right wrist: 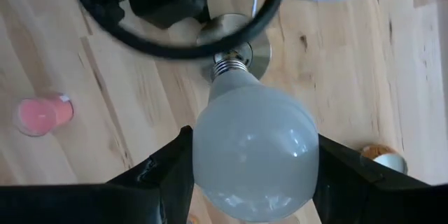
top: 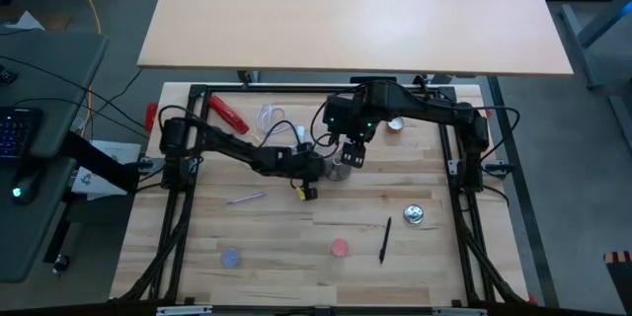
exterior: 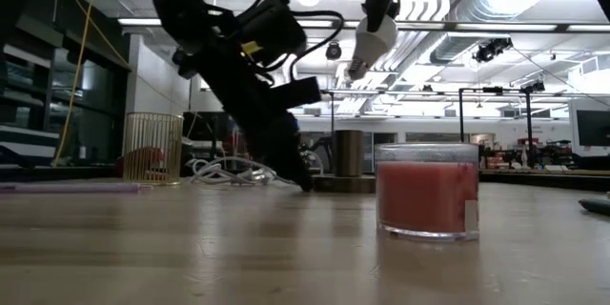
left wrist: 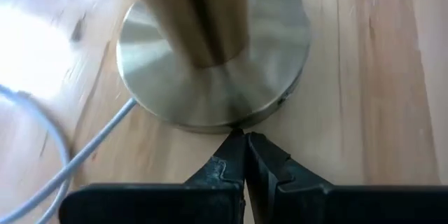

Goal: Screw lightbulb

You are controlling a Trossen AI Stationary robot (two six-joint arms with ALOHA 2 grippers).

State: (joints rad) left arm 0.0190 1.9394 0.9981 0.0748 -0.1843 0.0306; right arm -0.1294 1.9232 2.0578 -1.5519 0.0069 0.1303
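Pink cup, black pen, red tool on table.

One lightbulb, one socket stand, one pink cup.

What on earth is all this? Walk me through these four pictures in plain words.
It is a robot with two dark arms at a wooden table. One picture looks straight down, one looks level from the tabletop, and two come from cameras on the wrists.

The right gripper holds the lightbulb, jaws clamped on the globe, screw base pointing down at the socket stand. In the low view the bulb hangs well above the table.

The left gripper, jaws shut, presses against the stand's round base.

Also on the table: a pink cup, a black pen, a shiny disc.
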